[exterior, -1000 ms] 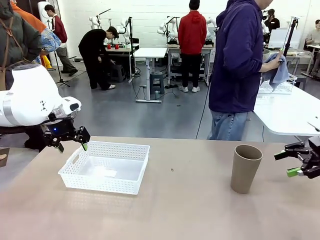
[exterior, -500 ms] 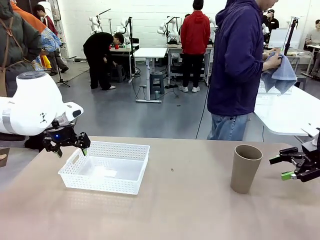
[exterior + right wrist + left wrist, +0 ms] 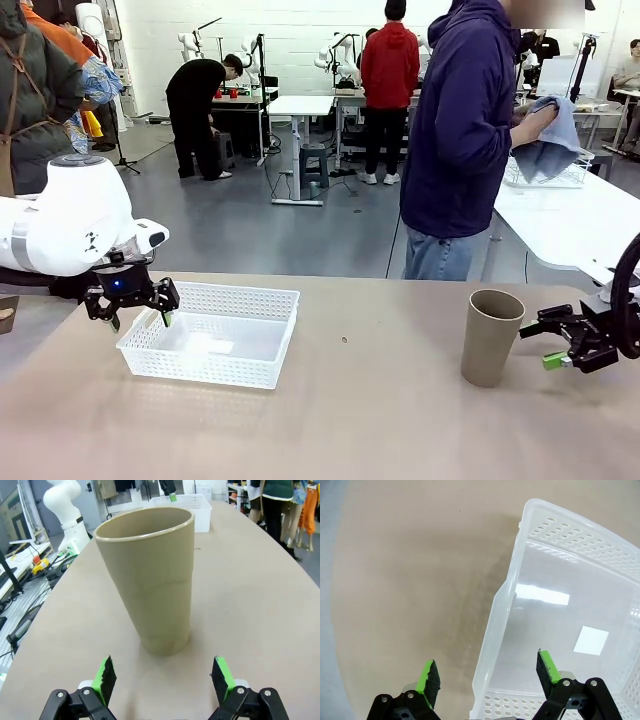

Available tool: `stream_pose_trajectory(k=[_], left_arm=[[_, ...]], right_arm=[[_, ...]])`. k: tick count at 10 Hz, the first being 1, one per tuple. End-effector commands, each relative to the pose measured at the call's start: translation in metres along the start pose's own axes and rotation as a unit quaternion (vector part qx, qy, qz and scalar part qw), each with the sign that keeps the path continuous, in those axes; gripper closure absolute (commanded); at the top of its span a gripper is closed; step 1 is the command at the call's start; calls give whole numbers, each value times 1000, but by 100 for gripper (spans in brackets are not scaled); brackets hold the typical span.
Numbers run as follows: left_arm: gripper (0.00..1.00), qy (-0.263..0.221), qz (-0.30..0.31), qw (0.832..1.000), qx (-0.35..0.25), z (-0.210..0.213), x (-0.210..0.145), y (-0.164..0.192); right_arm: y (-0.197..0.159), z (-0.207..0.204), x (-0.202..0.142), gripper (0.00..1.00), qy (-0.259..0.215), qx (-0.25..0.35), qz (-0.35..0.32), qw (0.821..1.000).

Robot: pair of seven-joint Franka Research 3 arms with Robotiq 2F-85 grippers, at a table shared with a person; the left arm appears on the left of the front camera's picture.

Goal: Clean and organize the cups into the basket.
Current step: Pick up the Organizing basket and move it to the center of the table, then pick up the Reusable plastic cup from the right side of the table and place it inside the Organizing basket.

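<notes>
Tan-brown tapered cup (image 3: 492, 337) is standing upright on the beige table (image 3: 350, 420), near the right gripper (image 3: 538, 346), fingers apart, not touching. Left gripper (image 3: 488, 667), fingers apart, is hovering astride the white lattice plastic basket's (image 3: 500, 610) rim.

My left arm (image 3: 60, 225) is a rounded white shell with a grey band (image 3: 18, 240). My left gripper (image 3: 140, 318) and right gripper (image 3: 540, 346) are black linkages with silver screws (image 3: 565, 683) and green pads (image 3: 429, 677).
</notes>
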State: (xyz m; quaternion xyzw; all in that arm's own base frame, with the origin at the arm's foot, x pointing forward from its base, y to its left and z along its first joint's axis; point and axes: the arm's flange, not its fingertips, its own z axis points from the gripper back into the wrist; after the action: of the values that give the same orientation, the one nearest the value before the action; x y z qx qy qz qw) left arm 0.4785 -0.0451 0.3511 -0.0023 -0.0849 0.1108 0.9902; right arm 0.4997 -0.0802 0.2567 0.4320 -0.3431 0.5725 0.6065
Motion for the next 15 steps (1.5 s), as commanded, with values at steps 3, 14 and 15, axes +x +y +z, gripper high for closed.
stream_pose_trajectory(k=[3,14,15], left_arm=[[0,6,22,1000,10,-8,8,-5],[0,7,6,1000,3,-6,6,3],[0,10,-11,1000,8,-4,2,5]], right_arm=[[-8,-21,12,0,-39,4,2,999],[1,-30,15,0,-39,-19,-2,999],[7,-35,16,0,-42,-32,-1,999]])
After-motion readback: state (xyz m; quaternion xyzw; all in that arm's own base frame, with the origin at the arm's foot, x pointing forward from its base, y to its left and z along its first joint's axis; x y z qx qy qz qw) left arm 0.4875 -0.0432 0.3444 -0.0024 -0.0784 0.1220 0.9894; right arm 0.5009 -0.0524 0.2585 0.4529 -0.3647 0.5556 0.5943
